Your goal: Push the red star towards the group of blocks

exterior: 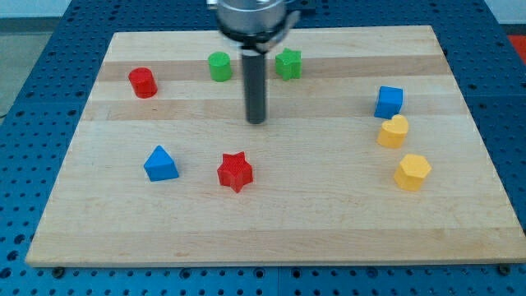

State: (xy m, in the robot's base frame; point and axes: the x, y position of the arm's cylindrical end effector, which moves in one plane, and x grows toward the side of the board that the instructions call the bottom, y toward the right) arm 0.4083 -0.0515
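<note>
Eight blocks sit on the wooden surface (271, 222), and the one that matters, the red star (235, 172), lies low and a little toward the view's left of the board's middle. My tip (257, 121) is above the red star in the view and slightly to its right, well apart from it, touching nothing. No jaws here to spread or pinch: the end effector is a plain dark rod, so nothing is being held.

Taking the red star as the landmark: a blue triangular block (160, 164) is near on its left; a red cylinder (143, 82) is far up and left; a green cylinder (219, 66) and a green star (288, 63) sit up top, either side of the rod. Well off to the star's right is the cluster, a blue cube (389, 102), a yellow heart (394, 131) and a yellow hexagon (412, 172). That reads as the group to aim for.

Handling, as I judge it: the star looks small, rigid and light, and should slide easily on smooth wood. Its points are the catch; a push on one point would likely spin it. Better contact is in a notch on its left side, in line with its centre, driving rightward. My tip would first need to get round to that left side.
</note>
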